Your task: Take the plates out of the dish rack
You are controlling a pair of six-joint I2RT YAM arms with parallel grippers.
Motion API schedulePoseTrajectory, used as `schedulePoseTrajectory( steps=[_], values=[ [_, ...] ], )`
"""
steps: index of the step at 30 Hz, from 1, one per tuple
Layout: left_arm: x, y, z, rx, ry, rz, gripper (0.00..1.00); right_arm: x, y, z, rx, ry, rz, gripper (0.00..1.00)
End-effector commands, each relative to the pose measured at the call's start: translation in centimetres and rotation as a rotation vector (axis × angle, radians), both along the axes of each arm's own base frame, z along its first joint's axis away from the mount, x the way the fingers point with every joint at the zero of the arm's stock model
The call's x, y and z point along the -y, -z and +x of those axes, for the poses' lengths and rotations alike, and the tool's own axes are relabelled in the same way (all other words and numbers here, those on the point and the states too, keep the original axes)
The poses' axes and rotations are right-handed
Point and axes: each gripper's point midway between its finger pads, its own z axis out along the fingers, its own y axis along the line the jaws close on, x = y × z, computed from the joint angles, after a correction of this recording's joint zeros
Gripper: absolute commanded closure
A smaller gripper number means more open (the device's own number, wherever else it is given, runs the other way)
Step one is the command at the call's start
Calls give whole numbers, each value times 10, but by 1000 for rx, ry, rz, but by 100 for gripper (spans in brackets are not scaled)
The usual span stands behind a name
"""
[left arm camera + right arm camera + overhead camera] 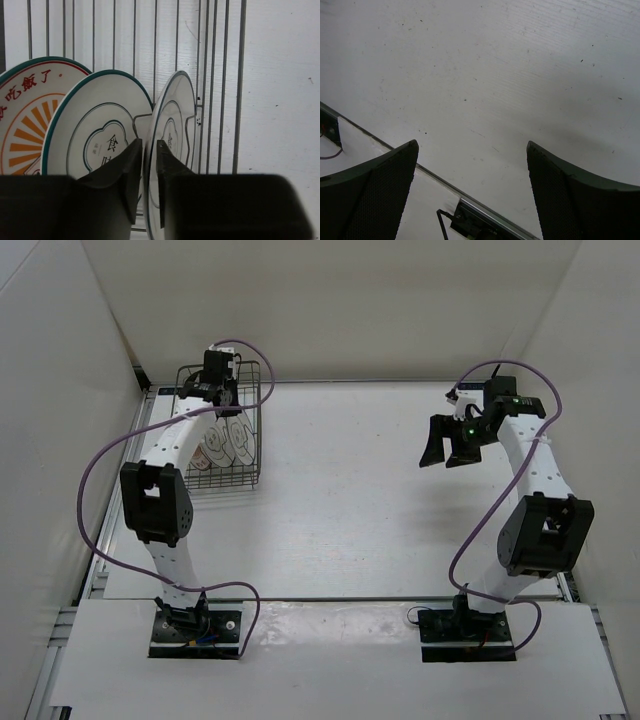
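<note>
Standing on edge in the one rack (225,485), at the far left of the surface (350,500), are three plates (232,440), lined up side by side. One is an orange plate (25,130) with a sunburst centre and red characters. The other two are white with teal rims and dark rings. In the left wrist view the orange plate is at the left, the middle plate (95,135) leans beside it, and the end plate (176,120) shows nearly edge-on at the right, with the rack's wires (212,75) behind all three. Of the two arms, the left arm (175,445) reaches down into the rack. The left jaws are drawn in narrow, one finger (131,175) on each side of the end plate's near rim, which runs down through the slit between them. Whether they already pinch the rim I cannot tell. The right arm (530,465) hangs over the far right of the surface, well apart from the rack. The right jaws stand wide apart above bare surface.
</note>
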Motion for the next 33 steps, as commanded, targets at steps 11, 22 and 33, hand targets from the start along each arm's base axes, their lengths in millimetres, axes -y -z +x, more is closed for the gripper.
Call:
schedulePoseTrajectory(
  steps=[11,22,33],
  values=[
    [12,-38,8,102,36,129,95,-1,-8,9,30,-20,10,10],
    [18,-143,3,336,63,169,100,-5,-7,13,11,-5,38,10],
    [23,-242,-23,611,37,-3,100,-9,-7,19,-12,10,62,10]
  ],
)
